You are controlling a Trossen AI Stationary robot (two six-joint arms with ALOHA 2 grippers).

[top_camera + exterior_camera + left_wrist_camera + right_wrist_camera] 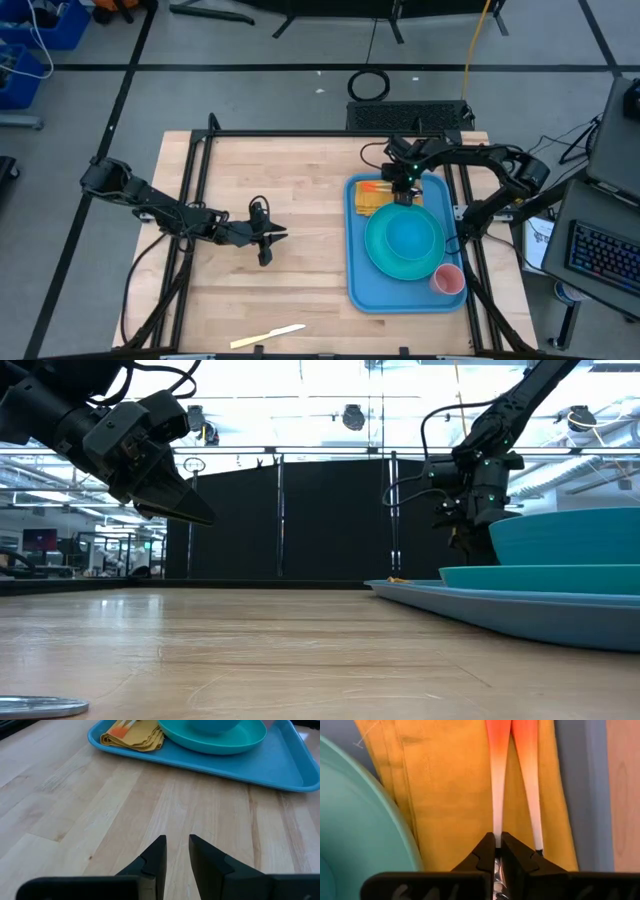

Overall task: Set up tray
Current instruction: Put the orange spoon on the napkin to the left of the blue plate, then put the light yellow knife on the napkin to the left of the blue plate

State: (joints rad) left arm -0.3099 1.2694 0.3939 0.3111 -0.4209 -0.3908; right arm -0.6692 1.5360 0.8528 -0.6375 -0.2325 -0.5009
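Note:
The bright-blue tray (400, 296) lies on the table's right half. It carries a turquoise plate (376, 252) with a bowl (405, 235) on it, a pink cup (447, 279), and a folded yellow-orange napkin (370, 200) in its far-left corner. Two utensils with orange-to-white handles (526, 780) lie on the napkin (445, 795). My right gripper (403, 190) stands over the napkin, shut on one utensil. My left gripper (275, 237) hovers above bare wood left of the tray (280, 767), narrowly open (177, 844) and holding nothing. My right gripper (497, 841) pinches the left of the two utensils at the pale end of its handle (497, 822), where a bit of metal shows between the fingers. It comes from above, pointing down, with the fingers on either side of the handle. The handle runs out over the napkin; whether it is lifted off the cloth I cannot tell.
A pale knife (268, 336) lies on the wood near the table's near edge, left of centre. Black frame rails (190, 200) run along the table's left, far and right sides. Bare wood stretches between my left gripper and the tray.

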